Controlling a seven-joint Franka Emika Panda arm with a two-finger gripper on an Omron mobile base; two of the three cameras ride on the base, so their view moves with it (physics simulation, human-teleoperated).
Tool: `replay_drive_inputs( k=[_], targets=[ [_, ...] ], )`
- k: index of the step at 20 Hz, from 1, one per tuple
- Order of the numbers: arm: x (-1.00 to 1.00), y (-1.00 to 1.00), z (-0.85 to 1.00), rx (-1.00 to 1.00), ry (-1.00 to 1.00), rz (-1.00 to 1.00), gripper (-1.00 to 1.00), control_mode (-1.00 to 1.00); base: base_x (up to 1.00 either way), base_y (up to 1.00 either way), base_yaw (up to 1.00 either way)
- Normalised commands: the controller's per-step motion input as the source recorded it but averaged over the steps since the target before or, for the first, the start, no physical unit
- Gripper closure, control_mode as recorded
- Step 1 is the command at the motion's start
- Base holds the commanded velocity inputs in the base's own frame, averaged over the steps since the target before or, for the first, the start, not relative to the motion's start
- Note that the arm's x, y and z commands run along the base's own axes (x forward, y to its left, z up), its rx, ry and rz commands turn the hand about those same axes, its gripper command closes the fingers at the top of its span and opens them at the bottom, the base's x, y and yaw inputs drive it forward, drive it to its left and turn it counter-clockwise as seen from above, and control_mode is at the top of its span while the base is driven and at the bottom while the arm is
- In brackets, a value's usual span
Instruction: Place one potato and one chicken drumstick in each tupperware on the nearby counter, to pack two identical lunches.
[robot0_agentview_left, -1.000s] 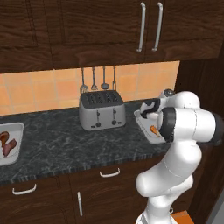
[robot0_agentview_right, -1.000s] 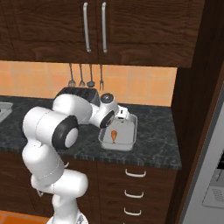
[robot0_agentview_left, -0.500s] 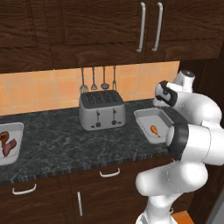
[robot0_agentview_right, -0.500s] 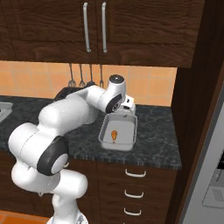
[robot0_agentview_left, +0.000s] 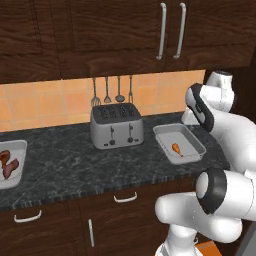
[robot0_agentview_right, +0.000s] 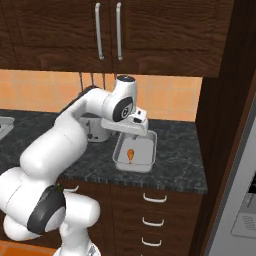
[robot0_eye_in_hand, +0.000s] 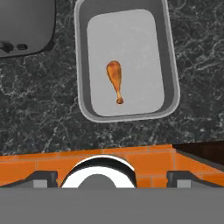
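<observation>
Hand view: your gripper (robot0_eye_in_hand: 111, 181) is spread wide, holding nothing, up above the tupperware (robot0_eye_in_hand: 171, 83). Chicken drumstick (robot0_eye_in_hand: 115, 80) lies inside that tupperware, near its middle. Toaster (robot0_agentview_left: 116, 126) sits just beside the tupperware on the counter (robot0_agentview_left: 70, 160).

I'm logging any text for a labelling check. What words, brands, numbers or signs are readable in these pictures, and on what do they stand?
No readable text anywhere.
Toaster: dark marks on its front are knobs and levers, no lettering legible.
Tupperware with the chicken drumstick: plain, no label.
Counter, cabinet doors and orange wall tiles: no signs or numbers.
</observation>
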Motion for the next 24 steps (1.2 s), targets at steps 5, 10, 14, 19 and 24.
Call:
replay_drive_inputs(
  k=[5, 10, 14, 19, 24],
  targets=[
    [-1.0, 0.97, 0.18, 0.0, -0.01, 0.04, -1.0, -1.0, 0.0, 0.0, 0.0],
    [-1.0, 0.53, 0.82, 0.0, -0.14, 0.0, -1.0, -1.0, 0.0, 0.0, 0.0],
    [-0.93, 0.28, 0.78, 0.0, -0.19, 0.0, -1.0, -1.0, 0.0, 0.0, 0.0],
    [-0.69, 0.32, 0.51, 0.0, -0.08, 0.02, -1.0, -1.0, 0.0, 0.0, 0.0],
    [-0.57, 0.25, 0.32, -0.01, -0.11, 0.02, -1.0, -1.0, 0.0, 0.0, 0.0]
  ],
)
